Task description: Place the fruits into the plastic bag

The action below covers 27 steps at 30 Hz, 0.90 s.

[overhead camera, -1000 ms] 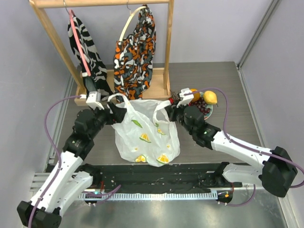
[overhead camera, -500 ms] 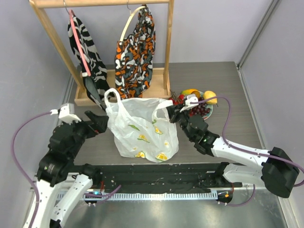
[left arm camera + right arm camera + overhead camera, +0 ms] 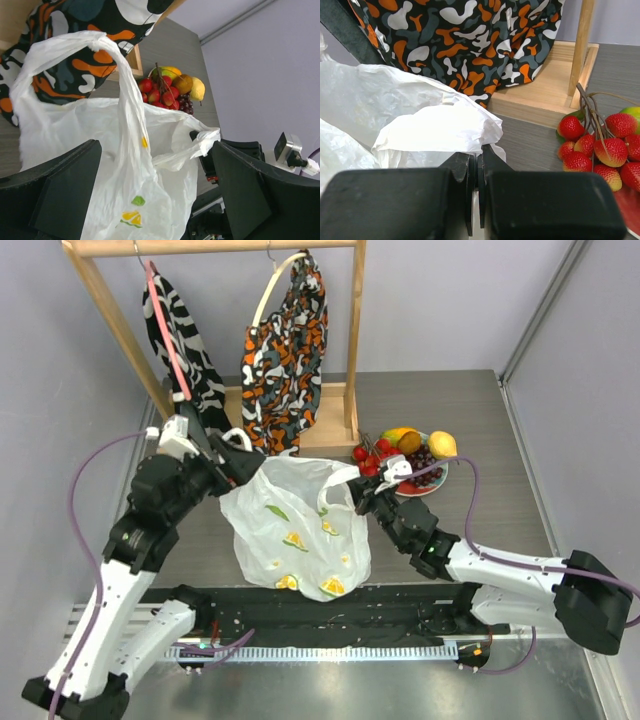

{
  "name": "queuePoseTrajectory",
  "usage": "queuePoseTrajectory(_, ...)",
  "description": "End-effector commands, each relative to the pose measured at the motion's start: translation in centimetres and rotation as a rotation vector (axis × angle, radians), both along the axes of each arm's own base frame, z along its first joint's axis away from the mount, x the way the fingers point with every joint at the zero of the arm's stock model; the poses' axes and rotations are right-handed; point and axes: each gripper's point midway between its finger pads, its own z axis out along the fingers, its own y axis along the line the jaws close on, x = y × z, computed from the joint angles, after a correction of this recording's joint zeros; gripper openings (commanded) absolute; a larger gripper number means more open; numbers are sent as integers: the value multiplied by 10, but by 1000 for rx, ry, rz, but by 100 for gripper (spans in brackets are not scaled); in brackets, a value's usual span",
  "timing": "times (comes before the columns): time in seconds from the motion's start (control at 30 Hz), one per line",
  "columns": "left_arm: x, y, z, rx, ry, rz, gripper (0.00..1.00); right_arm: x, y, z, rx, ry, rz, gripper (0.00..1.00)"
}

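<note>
The left gripper (image 3: 228, 468) is back at the plastic bag's (image 3: 300, 530) left handle, nearer the wooden rack (image 3: 335, 410) than a second ago (it swings wide left in between). The right gripper (image 3: 357, 494) sits closer in, leaving the red berries (image 3: 372, 456) uncovered. The bag sags leftward.

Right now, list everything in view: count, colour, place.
bag: one, white, citrus prints, table centre.
berries: one cluster, red, plate's left.
grapes: one bunch, purple, on plate.
lemon: one, yellow, plate's right.
mango: one, orange-green, plate's far side.
brown fruit: one, brown, beside mango.
plate: one, pale rim, right of bag.
rack: one, wooden, far side.
zebra cloth: one, black-white, rack's left.
orange cloth: one, orange-black, rack's right.
table: one, grey.
left claw: black, open around bag's left handle.
right claw: black, shut on bag's right handle.
</note>
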Motion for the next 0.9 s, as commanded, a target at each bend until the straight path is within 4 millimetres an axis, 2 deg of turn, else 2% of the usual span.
queuePoseTrajectory(0.0, 16, -21, 33, -52, -102, -75, 99, -2, -7, 27, 59, -66, -29, 1)
queuePoseTrajectory(0.2, 42, -10, 7, 57, -69, 9, 99, -5, -7, 32, 59, -73, -22, 1)
queuePoseTrajectory(0.37, 51, -16, 22, 15, -127, 2, 96, -10, -8, 31, 40, -71, -9, 1)
queuePoseTrajectory(0.5, 60, -15, 24, 12, -152, 27, 79, -12, -8, 30, 31, -66, -3, 1)
queuePoseTrajectory(0.67, 69, -25, 13, -1, -130, -2, 63, -15, -3, 31, 31, -62, 19, 1)
queuePoseTrajectory(0.77, 71, -29, 18, -3, -167, -24, 41, -16, -1, 32, 35, -48, 31, 1)
queuePoseTrajectory(0.83, 70, -29, 23, 4, -195, -33, 21, -16, -1, 32, 37, -36, 26, 1)
queuePoseTrajectory(0.87, 71, -28, 25, 24, -217, -36, 15, -15, -1, 34, 40, -32, 19, 1)
